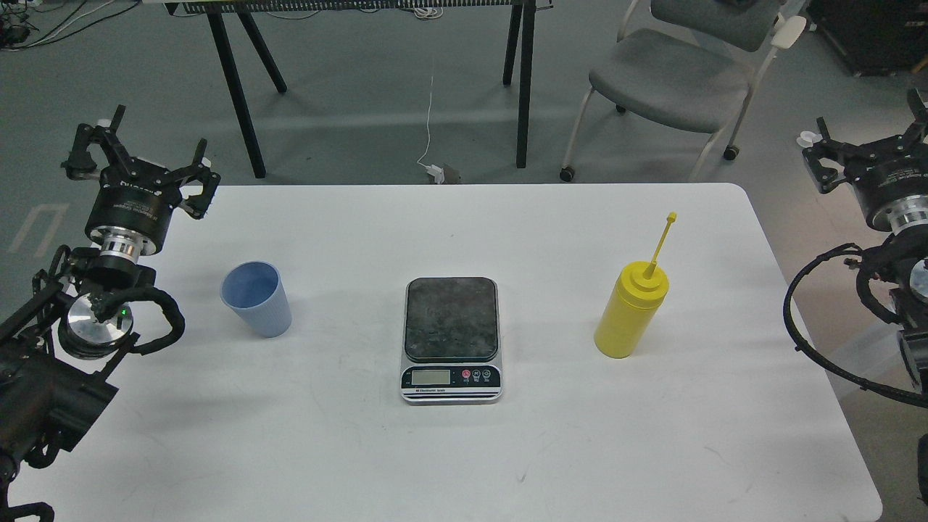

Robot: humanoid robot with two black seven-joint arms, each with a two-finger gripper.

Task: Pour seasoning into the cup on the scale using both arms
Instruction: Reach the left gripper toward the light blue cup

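Observation:
The yellow seasoning bottle (629, 313) stands upright on the right side of the white table (464, 449), its thin cap strap sticking up. At the table's left stands the light blue cup (255, 299), upright and empty. Between them lies the scale (451, 338), nothing on its dark platform. My left gripper (143, 154) hovers at the table's far left corner, behind and left of the cup, open and empty. Off the table's right edge, well right of the bottle, my right gripper (868, 136) is open with its fingers spread and holds nothing.
Behind the table on the grey floor are a grey chair (674, 80) on casters, black table legs (233, 94), and a white cable with a plug (437, 171). Black cable loops (805, 319) hang from my right arm beside the table's right edge.

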